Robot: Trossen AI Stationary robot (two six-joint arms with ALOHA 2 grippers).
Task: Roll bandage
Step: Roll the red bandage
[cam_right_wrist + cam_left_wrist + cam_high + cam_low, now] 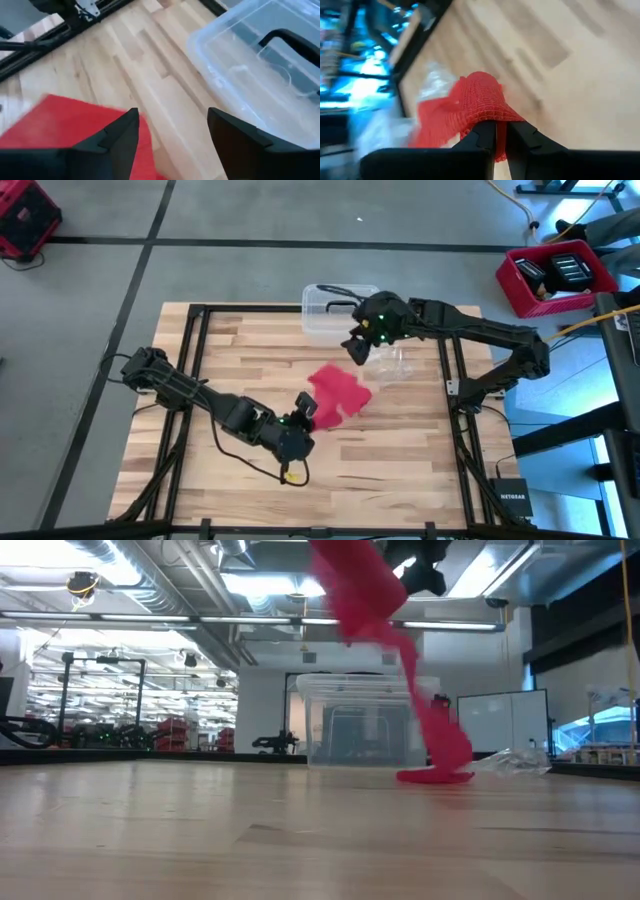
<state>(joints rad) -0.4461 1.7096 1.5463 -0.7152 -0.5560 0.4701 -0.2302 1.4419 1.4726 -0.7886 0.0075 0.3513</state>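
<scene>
Fig. Overhead, table-level and two wrist views of one moment.

Wooden table (400,470): light plank top w/ black frame rails along both sides.

Clear plastic box (322,312): sits at the far edge of the table, dark handle on its lid; in the low view it stands behind the hanging fabric.

Bandage (338,393): bright red mesh fabric, loose and unrolled, spread near table centre between the two arms. In the low view it hangs as a band from above, lower end pooled on the wood. One end is pinched in the L gripper.

Left gripper (303,407): L arm reaches in from the near-left side; jaws almost fully closed, clamped on a fold of the red fabric, which drapes over the fingertips (485,131) in the left wrist view.

Right gripper (354,343): R arm comes from the right side, gripper just in front of the box and above the far end of the bandage. Jaws partly open, holding nothing; red fabric lies below them in the right wrist view.

Crinkled clear wrapper (392,364): on the table just beside the R gripper, right of the bandage.
</scene>
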